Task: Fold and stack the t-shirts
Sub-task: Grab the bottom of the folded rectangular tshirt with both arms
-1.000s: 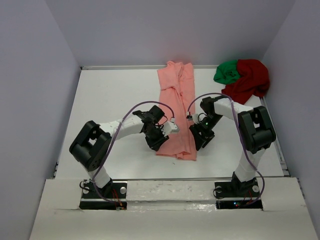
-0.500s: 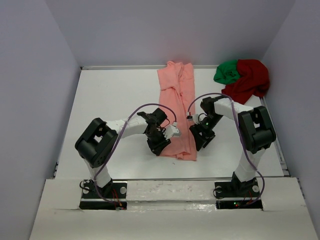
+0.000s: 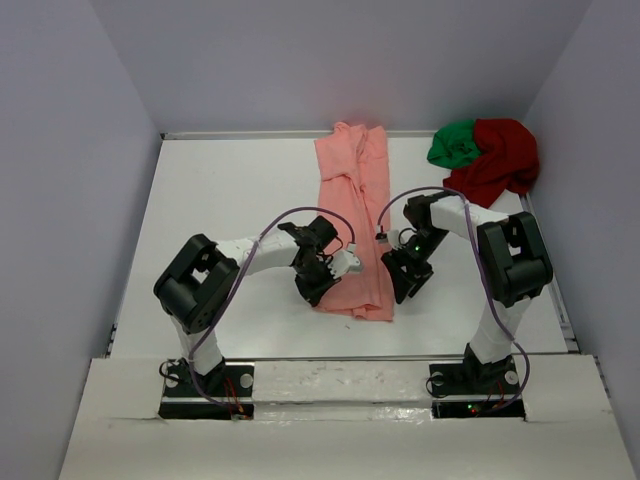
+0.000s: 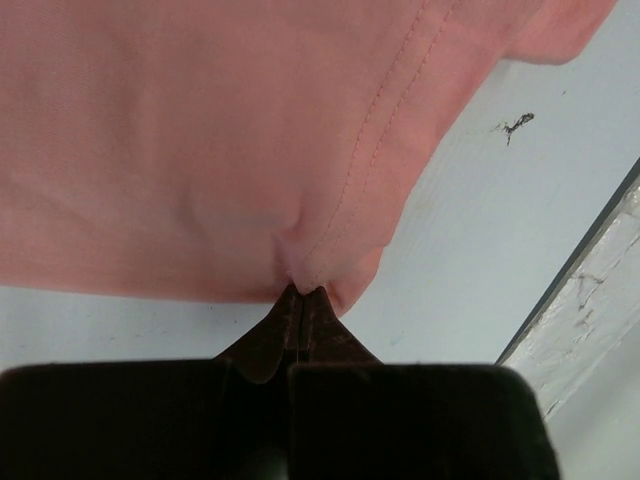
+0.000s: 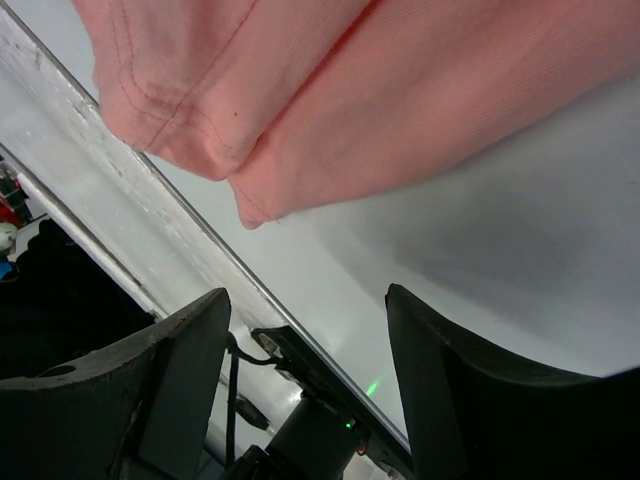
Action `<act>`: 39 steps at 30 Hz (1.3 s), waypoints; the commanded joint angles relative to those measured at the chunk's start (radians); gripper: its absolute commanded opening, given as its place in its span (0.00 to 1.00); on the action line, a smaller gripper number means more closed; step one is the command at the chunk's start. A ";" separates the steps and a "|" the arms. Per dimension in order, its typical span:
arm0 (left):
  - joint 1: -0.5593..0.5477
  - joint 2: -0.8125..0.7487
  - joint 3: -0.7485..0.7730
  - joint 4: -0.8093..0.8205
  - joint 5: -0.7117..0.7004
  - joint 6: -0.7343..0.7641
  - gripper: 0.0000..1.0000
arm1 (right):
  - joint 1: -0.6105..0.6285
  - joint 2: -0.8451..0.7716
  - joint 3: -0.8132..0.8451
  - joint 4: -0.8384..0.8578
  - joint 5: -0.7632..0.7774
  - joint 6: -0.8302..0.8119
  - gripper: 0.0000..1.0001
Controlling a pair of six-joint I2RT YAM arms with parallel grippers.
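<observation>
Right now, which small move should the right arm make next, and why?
Probably ease the right jaws forward onto the near right corner of the pink shirt and close. The left jaws are shut on its near left corner, while the right jaws stand open just short of the cloth, holding nothing.

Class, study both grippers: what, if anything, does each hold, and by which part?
The left gripper pinches the salmon-pink t-shirt at its stitched edge, close to the near left corner. The right gripper is open and holds nothing.
</observation>
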State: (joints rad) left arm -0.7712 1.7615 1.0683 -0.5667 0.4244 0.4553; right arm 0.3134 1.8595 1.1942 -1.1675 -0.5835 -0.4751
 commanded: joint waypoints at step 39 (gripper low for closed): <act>0.020 -0.017 0.079 -0.059 0.054 0.056 0.00 | 0.065 0.125 -0.021 0.046 -0.159 -0.080 0.62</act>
State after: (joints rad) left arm -0.7567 1.7725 1.1149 -0.5961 0.4629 0.4976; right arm 0.3470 1.9835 1.1812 -1.1904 -0.7296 -0.5758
